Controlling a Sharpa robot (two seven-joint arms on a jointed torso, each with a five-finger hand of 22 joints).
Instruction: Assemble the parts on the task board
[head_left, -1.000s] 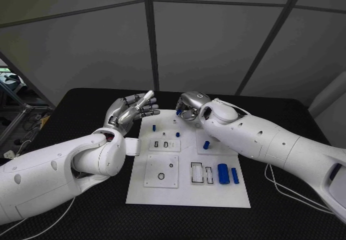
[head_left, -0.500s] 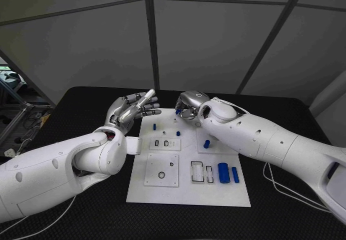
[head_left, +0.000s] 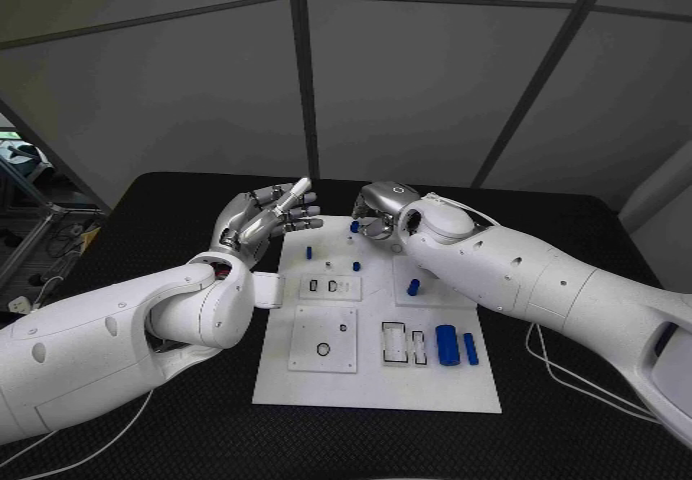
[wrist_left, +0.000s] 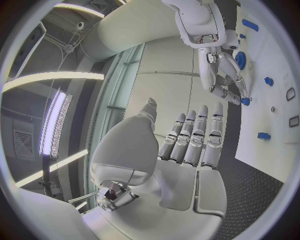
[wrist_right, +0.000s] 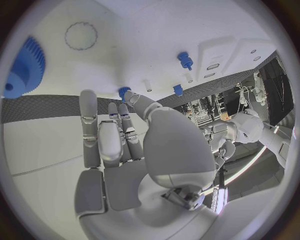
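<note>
Task board (head_left: 378, 385) lies mid-surface | right hand (head_left: 378, 212) at its far edge, fingers letting go of a small blue part (wrist_right: 124, 92) | left hand (head_left: 264, 220) raised at far left, fingers released, straight | step: placing part | next: seat it squarely in its slot.

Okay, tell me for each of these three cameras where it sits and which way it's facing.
Head view: on the robot's head, looking down at the task board; both white arms reach in, left hand and right hand at the far edge.
Left wrist view: behind the left hand, fingers apart, facing the board and the right hand.
Right wrist view: behind the right hand, facing the board.
Shared: a small blue part at the right fingertips.
</note>
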